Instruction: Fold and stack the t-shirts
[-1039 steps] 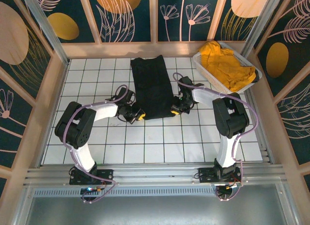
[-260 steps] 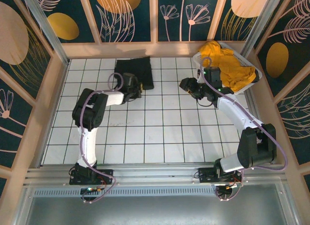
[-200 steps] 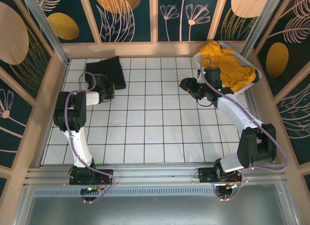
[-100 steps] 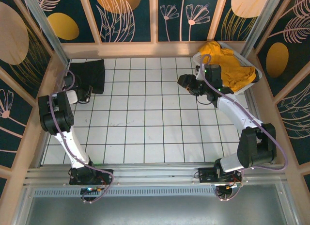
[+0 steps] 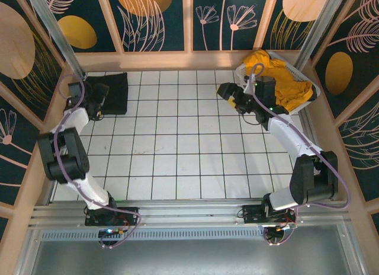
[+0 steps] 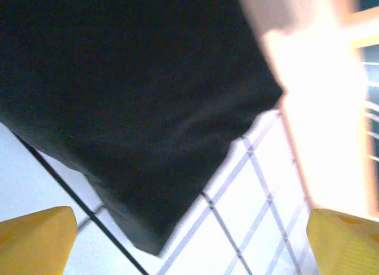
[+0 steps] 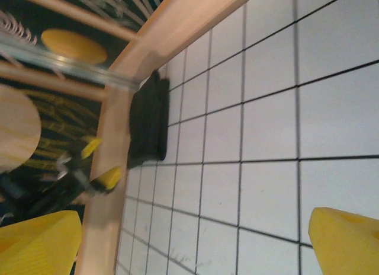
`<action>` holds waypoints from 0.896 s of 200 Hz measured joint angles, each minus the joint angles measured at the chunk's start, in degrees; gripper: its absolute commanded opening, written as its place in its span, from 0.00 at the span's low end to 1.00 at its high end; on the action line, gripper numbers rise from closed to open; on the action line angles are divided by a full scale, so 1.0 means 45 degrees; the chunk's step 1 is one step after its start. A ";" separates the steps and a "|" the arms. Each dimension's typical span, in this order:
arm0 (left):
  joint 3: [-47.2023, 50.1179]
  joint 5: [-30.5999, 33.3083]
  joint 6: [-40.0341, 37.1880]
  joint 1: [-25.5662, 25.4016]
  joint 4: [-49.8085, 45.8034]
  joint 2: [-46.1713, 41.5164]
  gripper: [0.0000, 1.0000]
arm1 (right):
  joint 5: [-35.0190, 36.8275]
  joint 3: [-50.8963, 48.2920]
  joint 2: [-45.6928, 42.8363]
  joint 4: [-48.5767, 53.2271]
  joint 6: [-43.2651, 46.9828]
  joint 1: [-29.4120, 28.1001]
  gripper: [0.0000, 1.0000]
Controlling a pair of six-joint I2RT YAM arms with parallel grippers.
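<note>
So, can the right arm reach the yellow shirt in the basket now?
Probably yes. The yellow shirt lies uncovered in the basket, close to the right hand, which is open. The hand points away from it, so it must turn first.

Top view: bright, even overhead light and sharp focus across the white tiled table, with only faint soft shadows on it, though the black t-shirt reads as a flat dark patch with almost no fold detail. Left wrist view: soft and motion-smeared throughout, with streaked grid lines, nearly featureless black cloth, and the wooden frame on the right blown out to pale glare. Right wrist view: near tiles evenly lit and fairly crisp, but the far left side falls dim and blurred, and the grid lines splay towards the edges.
</note>
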State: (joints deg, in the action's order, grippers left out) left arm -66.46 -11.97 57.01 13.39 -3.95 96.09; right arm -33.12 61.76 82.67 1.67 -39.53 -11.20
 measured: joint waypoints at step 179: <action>0.9792 0.6261 -0.8204 -0.1622 0.7703 -0.4643 0.99 | 1.2080 -0.8514 -0.1326 -0.7878 0.7208 0.1588 0.99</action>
State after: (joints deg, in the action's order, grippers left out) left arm -22.39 16.21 20.10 6.09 30.72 75.20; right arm 21.23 23.44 76.71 -33.78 -7.09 -4.05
